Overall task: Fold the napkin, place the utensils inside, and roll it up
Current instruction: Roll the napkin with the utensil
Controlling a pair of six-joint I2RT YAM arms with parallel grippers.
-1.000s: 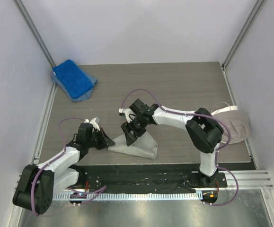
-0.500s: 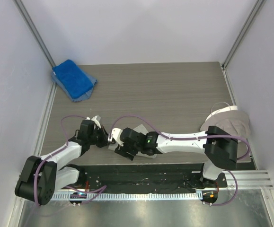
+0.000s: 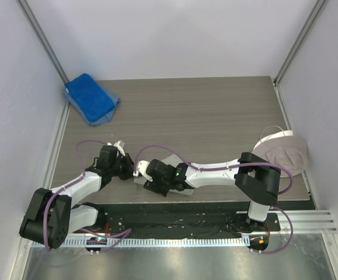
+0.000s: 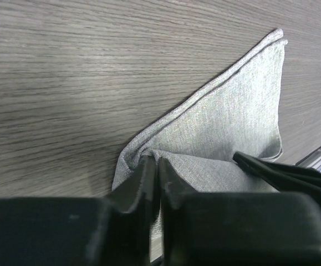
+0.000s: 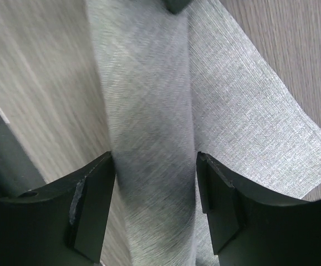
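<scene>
The light grey napkin [image 4: 232,122] lies folded into a triangle near the table's front edge. In the top view only a strip of the napkin [image 3: 171,159] shows beside the right arm. My left gripper [image 4: 156,166] is shut on the napkin's bunched near corner. A rolled or folded band of the napkin [image 5: 149,127] runs from there between the fingers of my right gripper [image 5: 156,205], whose jaws stand open on either side and touch its edges. From above, the left gripper [image 3: 128,167] and right gripper [image 3: 149,179] sit close together. The utensils are out of view.
A bright blue towel [image 3: 90,98] lies at the back left corner of the wooden table [image 3: 215,116]. A beige-grey cloth with a white edge [image 3: 285,153] lies at the right edge. The black base rail [image 3: 174,219] runs just below the napkin.
The right arm has turned its gripper, and lies low over the napkin beside the left gripper. The left gripper shifted slightly towards it, still holding the corner.
</scene>
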